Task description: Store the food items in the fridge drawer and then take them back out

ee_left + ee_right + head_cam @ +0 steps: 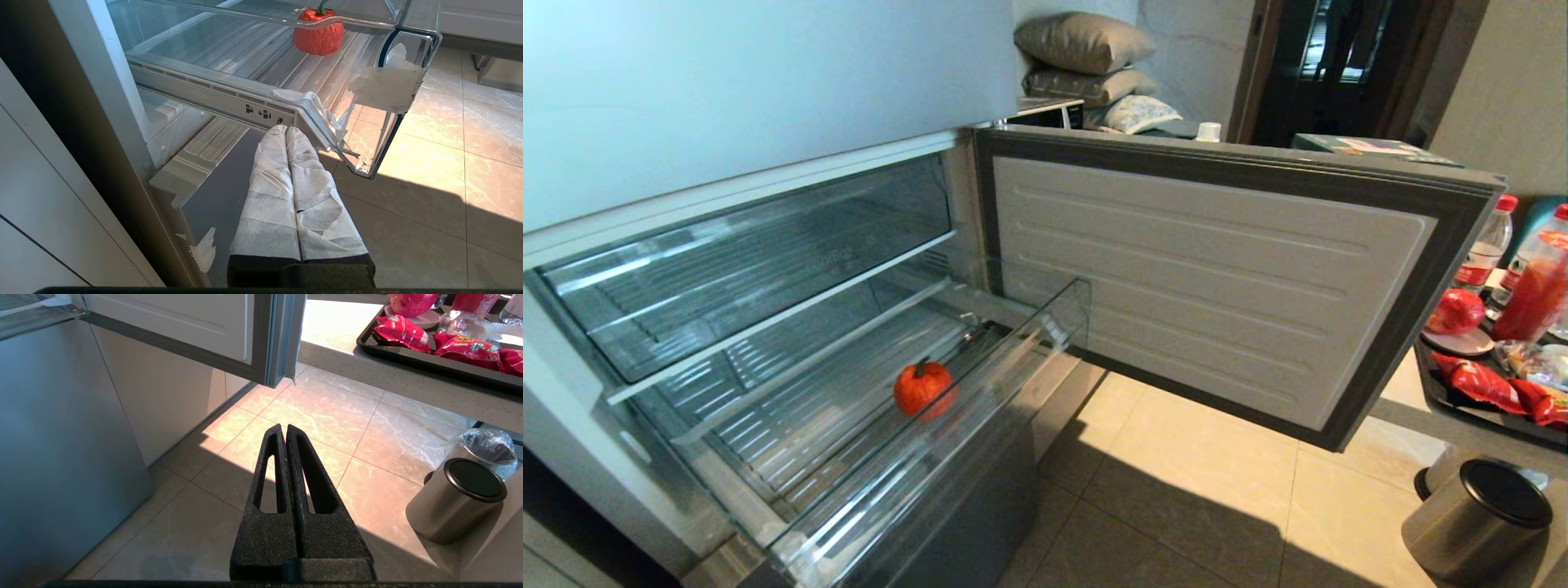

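Note:
The clear fridge drawer [992, 408] stands pulled out of the open compartment. One orange-red food item [923, 388] with a green stem lies on its ribbed floor near the front wall. It shows through the drawer [384, 134] as the same orange-red piece [318, 34] in the left wrist view. A second, red round piece [1456, 312] rests on a small plate on the tray at the right. My left gripper [286, 130], wrapped in white tape, is shut and empty, low beside the drawer's rail. My right gripper [285, 428] is shut and empty above the floor tiles. Neither arm shows in the head view.
The compartment door [1217, 278] hangs open to the right of the drawer. A black tray [429, 363] on the counter holds red snack packets [1478, 382] and bottles [1490, 245]. A metal bin [1478, 523] stands on the tiled floor below the counter.

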Available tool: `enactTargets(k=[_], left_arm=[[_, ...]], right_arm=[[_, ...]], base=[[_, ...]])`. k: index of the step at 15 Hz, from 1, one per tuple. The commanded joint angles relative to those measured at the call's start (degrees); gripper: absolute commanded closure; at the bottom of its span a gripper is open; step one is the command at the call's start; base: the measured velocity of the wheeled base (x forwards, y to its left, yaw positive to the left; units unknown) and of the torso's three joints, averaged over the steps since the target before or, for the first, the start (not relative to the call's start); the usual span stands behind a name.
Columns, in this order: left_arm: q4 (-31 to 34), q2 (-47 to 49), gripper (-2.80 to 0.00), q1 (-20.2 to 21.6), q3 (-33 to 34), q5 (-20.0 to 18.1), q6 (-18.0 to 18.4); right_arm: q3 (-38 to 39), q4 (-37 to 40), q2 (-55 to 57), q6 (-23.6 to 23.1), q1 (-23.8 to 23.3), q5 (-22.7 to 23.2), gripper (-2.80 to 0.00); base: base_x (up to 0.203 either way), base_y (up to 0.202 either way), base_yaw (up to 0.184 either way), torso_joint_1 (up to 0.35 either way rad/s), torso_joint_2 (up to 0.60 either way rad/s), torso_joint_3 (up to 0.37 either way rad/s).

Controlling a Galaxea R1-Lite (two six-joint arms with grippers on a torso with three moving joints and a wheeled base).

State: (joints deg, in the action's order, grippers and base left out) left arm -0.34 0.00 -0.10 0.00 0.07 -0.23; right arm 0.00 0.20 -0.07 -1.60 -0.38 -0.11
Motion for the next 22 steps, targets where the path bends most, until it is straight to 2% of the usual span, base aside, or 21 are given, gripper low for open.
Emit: enactTargets(k=[1, 6, 14, 17, 22], left_arm=[[-0.06, 0.09, 0.00, 0.01, 0.09, 0.01, -0.03], [-0.01, 0.09, 0.00, 0.01, 0.09, 0.01, -0.03], [-0.10, 0.02, 0.00, 0.01, 0.09, 0.01, 0.23], [-0.10, 0.09, 0.00, 0.01, 0.09, 0.01, 0.23], [-0.10, 0.07, 0.00, 0.01, 0.09, 0.01, 0.23]], right_arm=[[0.00, -0.02, 0.07, 0.37, -0.06, 0.02, 0.00], [0.00, -0.01, 0.07, 2.18, -0.06, -0.33, 0.00], [-0.46, -0.17, 0.07, 2.13, -0.03, -0.94, 0.00], [-9.15, 1.32, 4.85, 3.44, -0.05, -4.35, 0.00], [-29.21, 2.21, 36.18, 13.28, -0.30, -12.96, 0.00]], base=[[0.000, 0.000, 0.000, 0.000, 0.00, 0.000], [0.000, 0.000, 0.000, 0.000, 0.00, 0.000], [0.000, 0.000, 0.000, 0.000, 0.00, 0.000], [0.000, 0.000, 0.000, 0.000, 0.00, 0.000], [0.000, 0.000, 0.000, 0.000, 0.00, 0.000]])
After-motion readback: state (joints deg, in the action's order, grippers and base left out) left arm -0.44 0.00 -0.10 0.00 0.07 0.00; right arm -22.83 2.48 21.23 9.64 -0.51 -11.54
